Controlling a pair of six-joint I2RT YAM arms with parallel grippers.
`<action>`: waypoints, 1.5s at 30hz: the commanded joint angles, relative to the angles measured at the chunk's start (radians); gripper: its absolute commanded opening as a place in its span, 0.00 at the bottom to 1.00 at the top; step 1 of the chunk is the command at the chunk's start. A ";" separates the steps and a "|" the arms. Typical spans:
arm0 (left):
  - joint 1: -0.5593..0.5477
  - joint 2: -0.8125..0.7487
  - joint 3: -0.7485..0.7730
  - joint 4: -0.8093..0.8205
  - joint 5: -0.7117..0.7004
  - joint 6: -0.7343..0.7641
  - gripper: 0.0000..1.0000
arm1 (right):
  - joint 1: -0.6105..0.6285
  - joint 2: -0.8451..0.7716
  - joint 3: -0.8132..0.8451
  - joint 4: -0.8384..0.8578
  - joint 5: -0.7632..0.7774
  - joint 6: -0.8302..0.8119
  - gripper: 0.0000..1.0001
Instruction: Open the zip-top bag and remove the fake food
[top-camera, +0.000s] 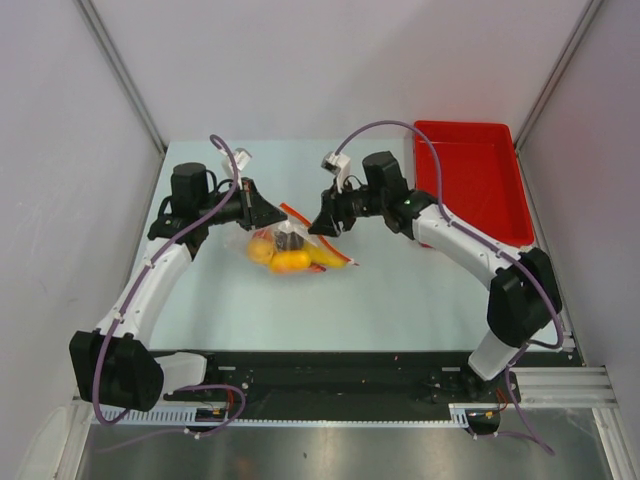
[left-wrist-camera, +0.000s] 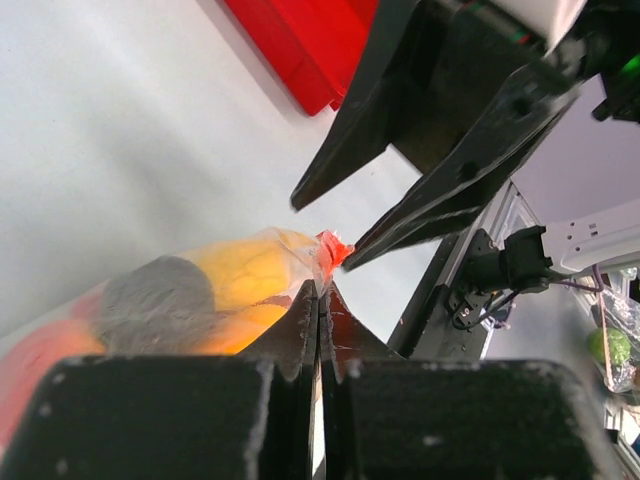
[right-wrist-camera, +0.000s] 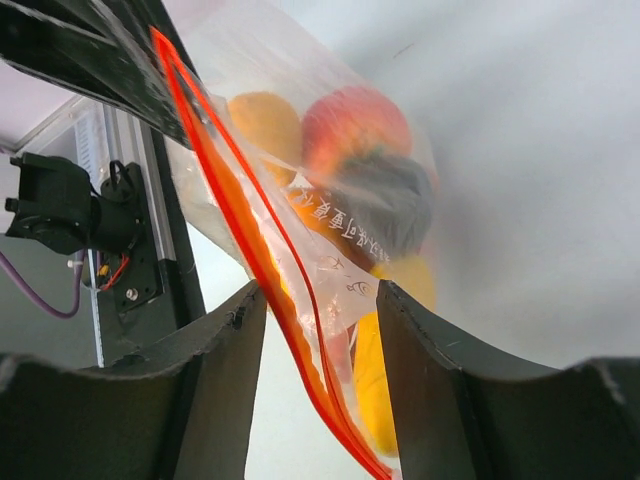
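Being clamped by the left gripper (left-wrist-camera: 318, 297), the slick clear crinkly zip-top bag (right-wrist-camera: 360, 170) could be missed by the parted right gripper (right-wrist-camera: 318, 300).

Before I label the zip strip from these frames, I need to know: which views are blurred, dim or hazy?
Top external: even light, soft shadows, sharp, though the zip-top bag is small. Left wrist: the left gripper and the bag at it are soft. Right wrist: the right gripper is dark and blurred; the zip strip reads crisp, the fake food hazy behind plastic.
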 joint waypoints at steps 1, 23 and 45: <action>-0.007 -0.001 0.027 0.031 0.052 0.024 0.00 | -0.024 -0.088 0.030 0.005 0.004 -0.011 0.53; -0.007 -0.003 0.023 0.030 0.089 0.024 0.00 | 0.040 0.027 0.052 0.040 -0.037 -0.019 0.42; -0.129 -0.366 0.002 -0.377 -0.828 -0.481 0.52 | 0.169 0.223 0.455 -0.268 0.458 0.509 0.00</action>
